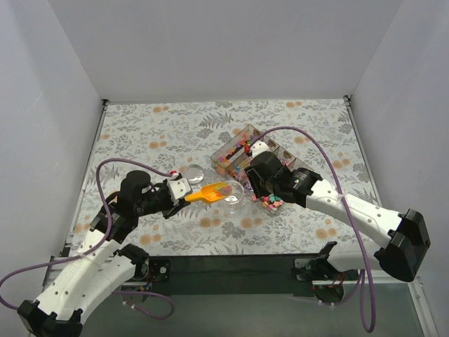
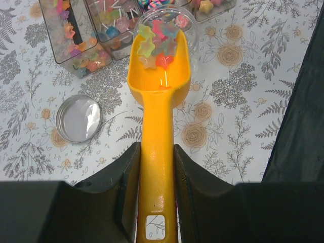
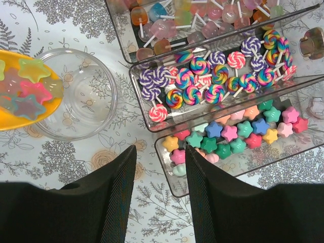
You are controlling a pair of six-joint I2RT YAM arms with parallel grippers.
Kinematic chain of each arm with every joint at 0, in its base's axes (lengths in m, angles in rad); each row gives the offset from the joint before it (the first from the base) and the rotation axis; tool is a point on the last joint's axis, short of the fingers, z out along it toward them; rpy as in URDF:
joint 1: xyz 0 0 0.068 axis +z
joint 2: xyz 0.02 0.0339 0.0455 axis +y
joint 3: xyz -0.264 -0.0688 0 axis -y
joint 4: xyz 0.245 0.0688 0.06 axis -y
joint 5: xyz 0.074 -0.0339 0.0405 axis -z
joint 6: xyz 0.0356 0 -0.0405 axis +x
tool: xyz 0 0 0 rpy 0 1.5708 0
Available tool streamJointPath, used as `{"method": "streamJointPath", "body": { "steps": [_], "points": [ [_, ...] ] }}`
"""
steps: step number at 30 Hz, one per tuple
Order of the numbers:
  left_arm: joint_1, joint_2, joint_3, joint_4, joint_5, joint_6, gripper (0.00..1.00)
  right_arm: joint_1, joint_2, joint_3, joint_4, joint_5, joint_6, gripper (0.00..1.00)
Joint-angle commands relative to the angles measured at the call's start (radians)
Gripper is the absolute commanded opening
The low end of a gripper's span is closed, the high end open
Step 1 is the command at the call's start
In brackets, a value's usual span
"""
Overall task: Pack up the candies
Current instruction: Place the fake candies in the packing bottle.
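Floral tablecloth [image 1: 154, 126], grey leaves w/ orange blooms, is spread over the whole work area, w/ plain white walls on 3 sides.

Candies [image 2: 159, 43], pastel stars in yellow-green, blue, pink & red, are heaped at the front of the orange scoop [image 2: 158, 116], straight ahead of the left gripper [image 2: 157, 148]. The scoop handle is clamped between both left fingers [image 2: 129, 172], one pressed on each side, and is held approx. level. The scoop tip is poised over the near rim of a clear round jar [image 2: 188, 31], just beyond the load. Off to the left of the left gripper, a round clear lid [image 2: 78, 117] is laid flat on the cloth, apart from the jar.

The right gripper [image 3: 158, 152] is held over the cloth w/ jaws parted and nothing between them. Ahead & to its left the jar is seen, w/ the loaded scoop overlapping its left rim. Ahead & to its right a clear divided tray [image 3: 164, 164] is set at an angle. Its nearest compartment is filled w/ more star sweets [image 3: 238, 132] in mixed colours, the next w/ swirl lollipops [image 3: 212, 76], and the furthest one seen w/ translucent stick sweets [image 3: 162, 28].
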Motion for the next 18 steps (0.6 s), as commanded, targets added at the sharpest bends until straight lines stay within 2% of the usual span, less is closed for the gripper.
{"method": "streamJointPath", "body": {
  "steps": [1,18],
  "points": [
    [0.005,0.018,0.072,-0.054,0.034,0.050,0.00,-0.007,-0.031,-0.016,0.044,-0.007,0.000,0.50],
    [0.003,0.157,0.216,-0.192,0.065,0.138,0.00,-0.018,-0.063,-0.054,0.064,-0.014,0.002,0.50]
  ]
}}
